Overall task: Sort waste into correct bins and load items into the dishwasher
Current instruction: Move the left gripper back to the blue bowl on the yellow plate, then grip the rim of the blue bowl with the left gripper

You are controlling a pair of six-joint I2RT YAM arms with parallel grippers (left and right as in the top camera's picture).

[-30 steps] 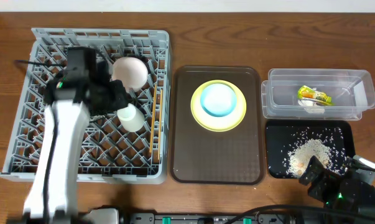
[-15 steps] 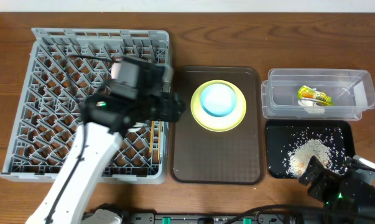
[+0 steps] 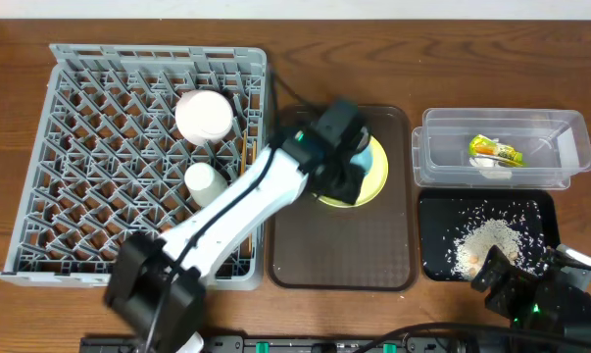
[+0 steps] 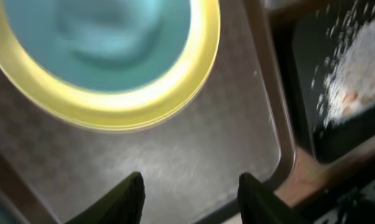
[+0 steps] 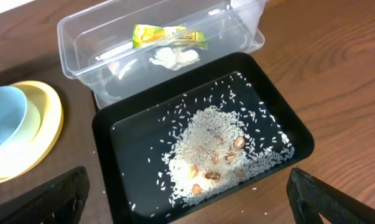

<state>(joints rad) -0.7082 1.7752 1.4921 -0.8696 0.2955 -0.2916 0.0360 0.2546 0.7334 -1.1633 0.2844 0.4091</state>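
Note:
The grey dish rack [image 3: 89,147] holds an upturned white bowl [image 3: 205,115], a small whitish cup [image 3: 205,183] and wooden chopsticks [image 3: 244,196]. My left gripper [image 3: 349,165] is open and empty, just above the pale yellow plate [image 3: 375,179] with a pale blue dish on it. In the left wrist view my fingers [image 4: 193,196] hang over the brown tray, the plate [image 4: 175,93] just ahead. The clear tub [image 3: 560,147] holds the snack wrapper [image 3: 496,150] and white scraps [image 5: 171,57]. The black tray [image 3: 437,216] holds rice [image 3: 486,240]. My right gripper [image 3: 530,270] is open at its near edge.
The brown serving tray [image 3: 339,245] lies between the rack and the bins, under the plate. My left arm [image 3: 217,221] stretches across the rack's right corner. Bare wooden table [image 5: 336,93] lies right of the black tray.
My left arm has swung right from over the rack to over the plate on the brown tray. The bowl and cup stay in the rack. The right arm has not moved.

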